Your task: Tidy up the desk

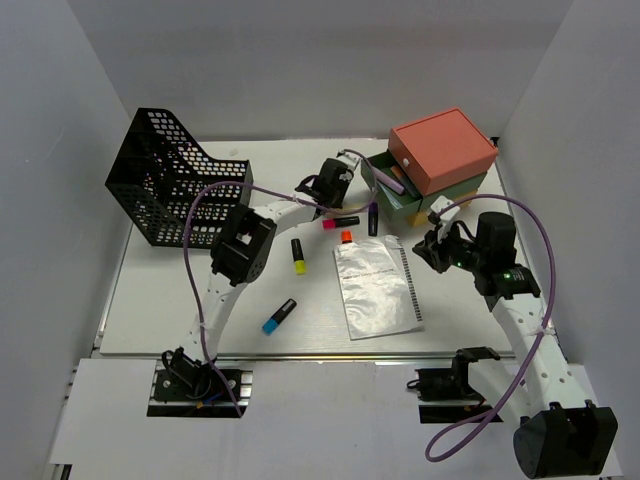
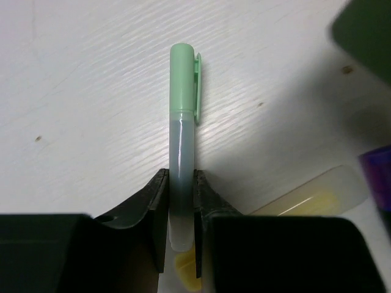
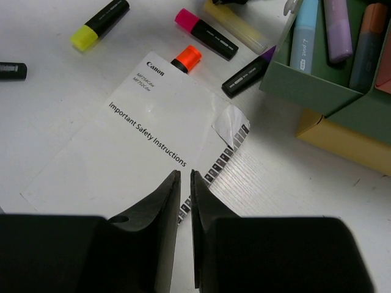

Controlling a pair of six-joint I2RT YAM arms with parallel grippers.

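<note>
Though cluttered, wide white wood-grained desk (image 1: 160, 310).

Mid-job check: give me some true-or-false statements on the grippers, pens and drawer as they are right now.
1. The left gripper is clamped on a green pen. True.
2. The right gripper holds the booklet. False: its jaws are nearly shut and empty, by the booklet's edge.
3. The green drawer is open, with pens inside. True.
4. The yellow highlighter lies in the basket. False: it lies on the desk.
</note>
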